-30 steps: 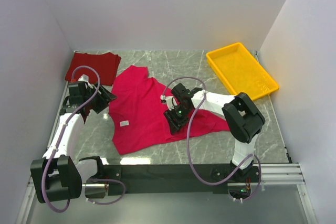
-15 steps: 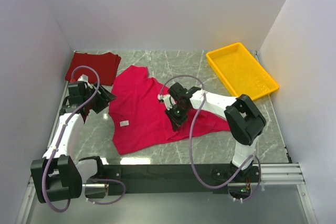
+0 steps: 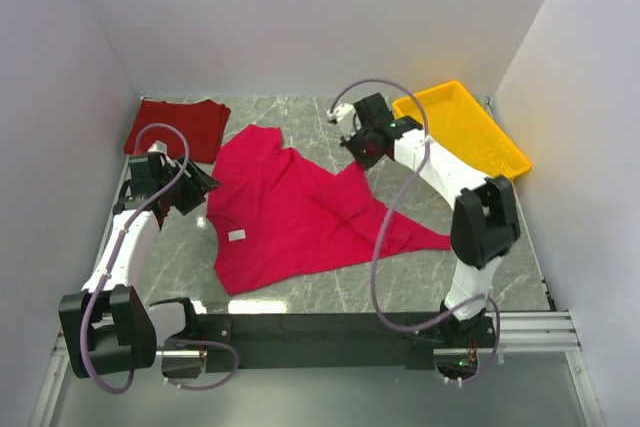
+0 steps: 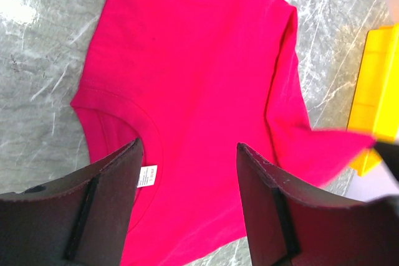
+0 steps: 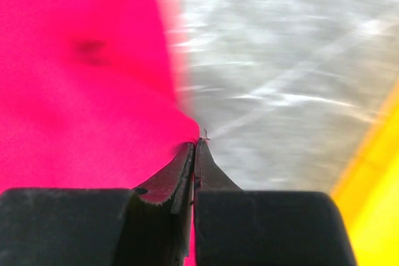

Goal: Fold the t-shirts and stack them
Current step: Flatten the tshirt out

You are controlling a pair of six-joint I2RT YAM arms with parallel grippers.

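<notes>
Top external view shows your right arm reaching far from its base at the near right edge. The lower link stands steeply, the elbow is bent, and the forearm stretches away and to the left. It ends with the right gripper (image 3: 362, 152) just beside the far left corner of the rectangular yellow plastic tray (image 3: 462, 135). Its jaws are pressed together on a pinch of the bright crimson cloth t-shirt (image 3: 285, 217). The cloth is drawn up to a point at the fingers, with a taut fold running down toward the near right. In the right wrist view the right gripper (image 5: 198, 144) shows no gap between its black fingers, and the shirt's edge (image 5: 81, 91) is caught at their tip, above the grey marble-patterned table (image 5: 280, 60). The rest of that shirt lies spread across the middle of the table (image 3: 300, 112), with its small white tag (image 3: 237, 236) showing on the near left. The darker maroon cloth t-shirt (image 3: 180, 125) lies flat in the far left corner, near the crimson one. Your left arm rises from the near left base and leans away along the left wall, its wrist turned to the right. The left gripper (image 3: 200, 187) sits at the crimson shirt's left edge. In the left wrist view the left gripper (image 4: 187, 147) has its jaws standing well apart with nothing between them, above the collar and the tag (image 4: 147, 177).
</notes>
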